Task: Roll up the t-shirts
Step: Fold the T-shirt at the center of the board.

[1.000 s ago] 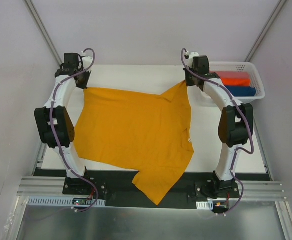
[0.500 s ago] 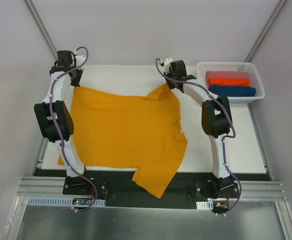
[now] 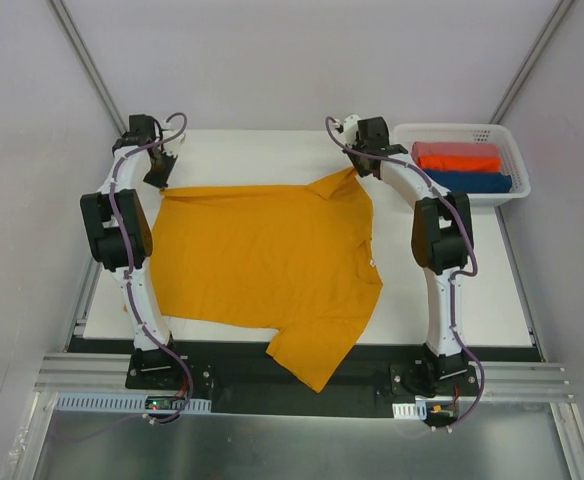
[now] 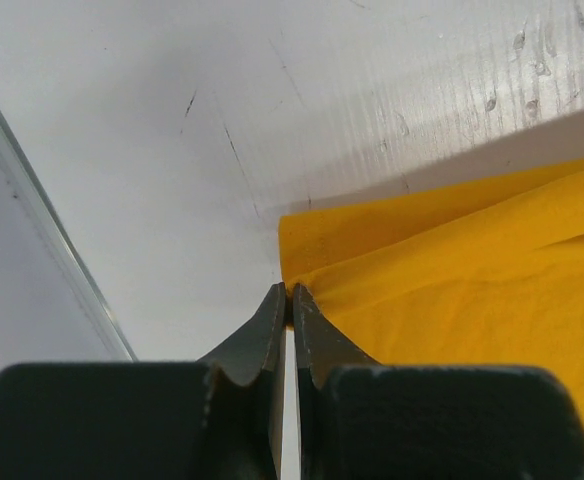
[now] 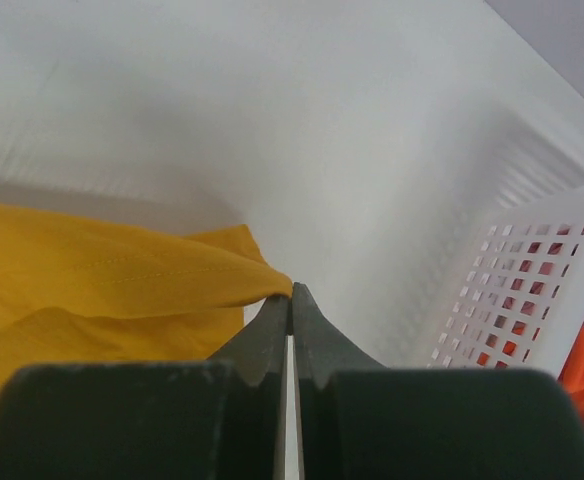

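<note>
A mustard-orange t-shirt (image 3: pixel 267 260) lies spread on the white table, one sleeve hanging over the near edge. My left gripper (image 3: pixel 159 180) is shut on its far left corner; the left wrist view shows the cloth (image 4: pixel 452 270) pinched at the tips of that gripper (image 4: pixel 290 296). My right gripper (image 3: pixel 356 168) is shut on the far right corner; the right wrist view shows the hem (image 5: pixel 122 275) pinched at the tips of that gripper (image 5: pixel 291 294). A red-orange t-shirt (image 3: pixel 456 156) and a dark blue t-shirt (image 3: pixel 474 181) lie folded in the basket.
A white mesh basket (image 3: pixel 517 165) stands at the table's far right, close to my right gripper; its wall (image 5: pixel 512 290) shows in the right wrist view. White table (image 3: pixel 452 290) lies bare to the right of the shirt. Grey walls enclose the workspace.
Both grippers carried the shirt's far edge left, then a little back right. The far edge is now drawn straighter and the shirt lies flatter, slightly left of where it started.
</note>
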Robot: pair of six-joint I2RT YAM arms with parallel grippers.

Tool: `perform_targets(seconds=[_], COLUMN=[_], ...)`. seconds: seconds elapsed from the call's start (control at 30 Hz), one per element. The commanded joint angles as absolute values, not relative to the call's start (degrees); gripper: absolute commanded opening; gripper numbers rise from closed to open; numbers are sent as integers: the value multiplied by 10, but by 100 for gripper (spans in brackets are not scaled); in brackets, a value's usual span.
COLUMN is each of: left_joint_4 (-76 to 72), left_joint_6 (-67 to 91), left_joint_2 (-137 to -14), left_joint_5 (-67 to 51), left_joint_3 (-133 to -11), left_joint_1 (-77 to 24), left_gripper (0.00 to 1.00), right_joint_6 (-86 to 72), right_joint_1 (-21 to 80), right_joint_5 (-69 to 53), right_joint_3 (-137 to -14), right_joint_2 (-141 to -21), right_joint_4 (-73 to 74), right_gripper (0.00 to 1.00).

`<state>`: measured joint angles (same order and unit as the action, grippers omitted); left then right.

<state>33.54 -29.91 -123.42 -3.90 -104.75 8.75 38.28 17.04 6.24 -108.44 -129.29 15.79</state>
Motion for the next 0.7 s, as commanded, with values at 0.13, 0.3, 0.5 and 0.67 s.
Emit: perform_targets(seconds=[0.13, 0.3, 0.5, 0.67], left_joint_4=[344, 344, 344, 344], left_joint_6=[-330, -321, -323, -324], left_joint_2=[-1172, -1145, -1141, -1137], left_joint_5=[-97, -151, -156, -156], left_joint_3=[-1063, -1085, -1088, -1083], left_joint_1=[97, 95, 93, 93], left_gripper=[0, 0, 0, 0], right_joint_6=[393, 374, 362, 359], right_joint_1=[182, 178, 181, 186], right_joint_5=[76, 85, 80, 76], right_joint_3=[-1106, -1066, -1035, -1014], right_joint_2=[-1207, -1152, -1108, -1090], right_joint_4=[231, 248, 266, 292], right_gripper=[1, 1, 1, 1])
